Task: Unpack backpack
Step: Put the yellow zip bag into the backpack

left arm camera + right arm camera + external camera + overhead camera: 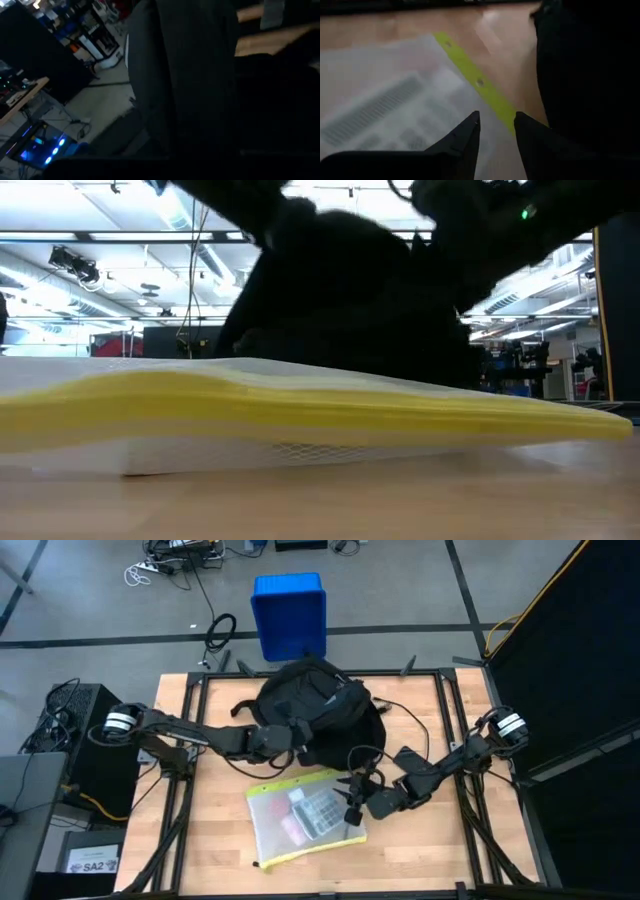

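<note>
The black backpack [318, 700] lies at the table's far middle and rises dark behind the pouch in the low view [350, 300]. A clear zip pouch with a yellow edge [305, 818] lies flat on the wood in front of it, small items inside. It fills the low view [300, 410]. My left gripper [300, 743] reaches from the left to the backpack's near edge, shut. My right gripper [497, 120] hovers over the pouch's right yellow edge [475, 80], open a little with nothing between its fingers. It also shows in the high view [352, 812]. My left gripper is at the backpack's near left edge [305, 735], coming almost level from the table's left. Black fabric [190, 90] fills its wrist view and hides the fingers, so the part held and the kind of hold do not show.
A blue plastic bin [288, 612] stands on the floor beyond the table's far edge. Black frame rails [190, 740] run along both sides of the table. Bare wood lies at the near left [215, 850] and near right [420, 850]. Thin cables [410, 720] trail beside the backpack.
</note>
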`<act>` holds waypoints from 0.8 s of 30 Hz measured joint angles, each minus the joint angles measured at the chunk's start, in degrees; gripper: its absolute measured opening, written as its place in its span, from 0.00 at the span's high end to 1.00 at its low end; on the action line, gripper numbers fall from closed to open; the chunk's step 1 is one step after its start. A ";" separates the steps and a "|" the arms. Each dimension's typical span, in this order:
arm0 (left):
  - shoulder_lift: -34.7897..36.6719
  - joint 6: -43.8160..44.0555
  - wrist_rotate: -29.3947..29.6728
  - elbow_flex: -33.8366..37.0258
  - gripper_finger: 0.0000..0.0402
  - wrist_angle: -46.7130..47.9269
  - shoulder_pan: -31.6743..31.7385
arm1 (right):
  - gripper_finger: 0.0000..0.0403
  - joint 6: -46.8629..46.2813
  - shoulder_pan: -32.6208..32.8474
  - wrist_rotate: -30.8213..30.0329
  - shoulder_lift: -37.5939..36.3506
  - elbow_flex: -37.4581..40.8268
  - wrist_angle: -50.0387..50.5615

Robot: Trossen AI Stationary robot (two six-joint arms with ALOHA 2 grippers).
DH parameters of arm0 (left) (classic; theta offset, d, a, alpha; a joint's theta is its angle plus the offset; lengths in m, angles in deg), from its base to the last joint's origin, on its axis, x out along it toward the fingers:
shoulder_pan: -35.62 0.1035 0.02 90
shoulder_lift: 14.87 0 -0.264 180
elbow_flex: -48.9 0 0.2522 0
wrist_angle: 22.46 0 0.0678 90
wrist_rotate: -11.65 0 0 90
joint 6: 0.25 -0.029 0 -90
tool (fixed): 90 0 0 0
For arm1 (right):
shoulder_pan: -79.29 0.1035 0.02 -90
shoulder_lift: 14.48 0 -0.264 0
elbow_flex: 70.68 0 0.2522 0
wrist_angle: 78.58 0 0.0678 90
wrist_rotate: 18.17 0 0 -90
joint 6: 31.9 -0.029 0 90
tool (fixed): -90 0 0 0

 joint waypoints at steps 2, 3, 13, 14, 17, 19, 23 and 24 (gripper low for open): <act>1.13 0.00 0.05 0.00 1.00 1.38 -0.71 | 0.76 2.46 0.86 -0.73 0.00 0.00 -3.71; 1.42 0.07 -0.01 0.00 1.00 2.23 -1.12 | 0.75 3.37 1.36 -0.69 0.00 0.00 -5.91; 1.09 4.31 -0.48 2.34 1.00 6.02 -3.85 | 0.78 10.48 6.56 2.61 0.28 -0.02 -13.97; 1.07 4.52 -0.72 2.83 1.00 6.00 -3.88 | 0.78 9.51 6.58 5.21 0.68 -0.02 -13.88; 1.07 5.22 -1.12 4.18 1.00 5.06 -3.84 | 0.77 9.32 5.99 12.31 2.30 -0.12 -15.47; 1.07 5.54 -1.19 4.94 1.00 4.81 -3.84 | 0.75 10.24 5.78 14.90 4.22 -1.43 -17.18; 1.05 5.77 -1.39 5.29 1.00 5.31 -3.79 | 0.68 14.00 5.43 20.77 9.51 -8.07 -17.05; 1.07 5.77 -1.39 5.29 1.00 5.36 -3.79 | 0.65 15.19 5.30 22.30 10.76 -10.31 -16.57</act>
